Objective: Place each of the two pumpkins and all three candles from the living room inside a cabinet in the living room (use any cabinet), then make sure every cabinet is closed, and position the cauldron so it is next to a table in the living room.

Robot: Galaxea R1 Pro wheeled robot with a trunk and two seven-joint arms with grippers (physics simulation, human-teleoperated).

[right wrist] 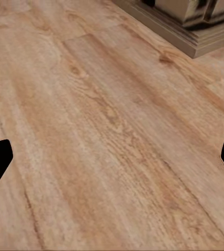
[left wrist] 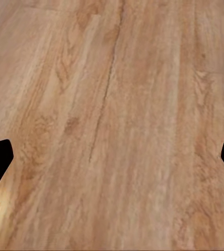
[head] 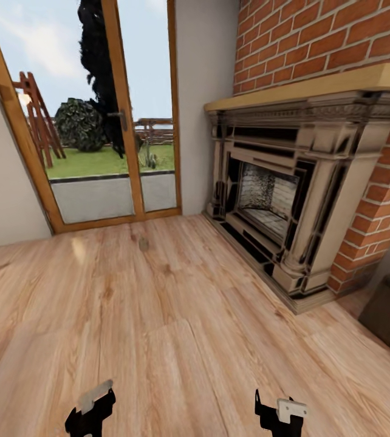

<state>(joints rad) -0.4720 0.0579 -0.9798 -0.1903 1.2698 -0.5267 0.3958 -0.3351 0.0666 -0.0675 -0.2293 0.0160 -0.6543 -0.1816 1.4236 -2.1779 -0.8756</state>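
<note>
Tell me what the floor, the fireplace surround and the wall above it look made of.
Floor: wood planks, light satin sheen, visible grain and knots. Fireplace surround: seemingly carved stone, cream with dark recesses, under a tan mantel shelf, probably wood. Wall: red brick, pale mortar joints, matte.

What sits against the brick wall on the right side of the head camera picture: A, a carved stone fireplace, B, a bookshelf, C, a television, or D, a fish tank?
A: a carved stone fireplace with a tan mantel stands against the red brick wall.
</note>
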